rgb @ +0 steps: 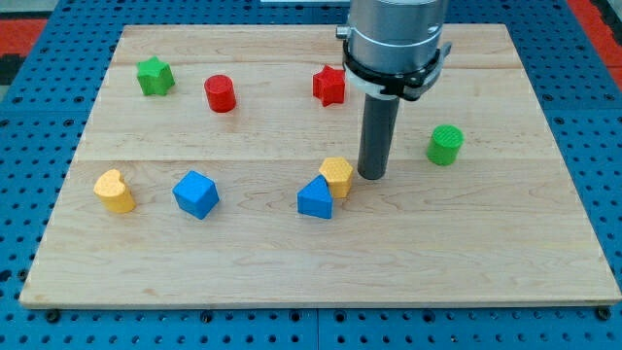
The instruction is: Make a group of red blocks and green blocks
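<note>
Counting two red blocks (221,93), two green blocks (155,76).

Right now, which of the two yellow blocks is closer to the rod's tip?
The yellow hexagonal block, touching the blue block near mid-board, sits just to the view's left of my tip. The yellow heart block lies far off at the view's left.

I see bright, even overhead light on the counter (292,262); blocks throw only short, soft shadows. Everything looks sharp, with no glare or edge distortion.
</note>
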{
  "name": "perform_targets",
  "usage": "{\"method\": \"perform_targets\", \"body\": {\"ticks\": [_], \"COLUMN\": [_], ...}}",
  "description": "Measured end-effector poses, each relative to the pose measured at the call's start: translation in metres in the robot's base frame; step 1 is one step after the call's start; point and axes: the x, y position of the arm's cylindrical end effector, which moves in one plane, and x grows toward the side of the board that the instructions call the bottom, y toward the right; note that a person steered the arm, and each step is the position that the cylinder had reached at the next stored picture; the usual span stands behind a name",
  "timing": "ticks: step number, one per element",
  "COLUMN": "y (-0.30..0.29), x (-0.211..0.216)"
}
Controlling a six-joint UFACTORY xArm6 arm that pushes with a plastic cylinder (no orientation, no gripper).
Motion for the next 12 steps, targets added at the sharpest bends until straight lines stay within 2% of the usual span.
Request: {"method": "perform_targets", "body": {"ticks": [2, 3, 4, 5, 6, 7, 8, 9, 10, 11, 12], "y": [0.032, 0.093, 0.134, 0.116, 0.028, 0.083, 0.048, -0.024, -0.103, -0.041, -0.091], "x": [0.006, 0.027, 0.000, -0.045, -0.063, -0.034, -0.012, -0.078, -0.114, -0.069, -0.054]}}
